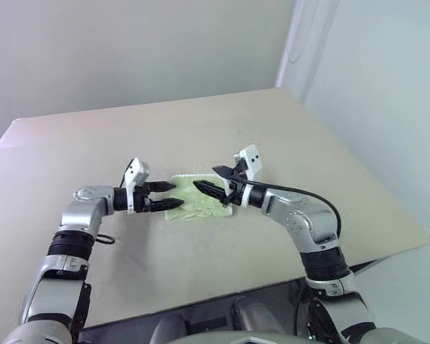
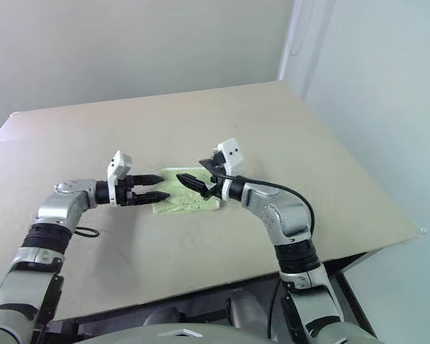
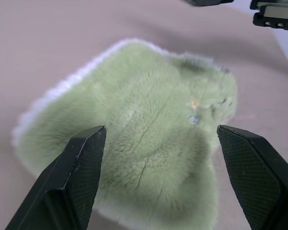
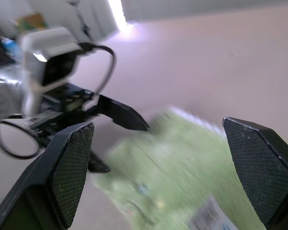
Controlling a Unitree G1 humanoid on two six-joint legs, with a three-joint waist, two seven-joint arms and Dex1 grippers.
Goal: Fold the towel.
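While the towel lay slightly wrinkled on the table, both the left gripper and right gripper hung open and empty; flattening it first seemed wise.

Beige table before pale walls

We see a wide beige table with its top bare toward twelve o'clock; plain grey-white walls rise behind it, meeting at a corner toward one o'clock, and a paler wall runs down toward three o'clock.
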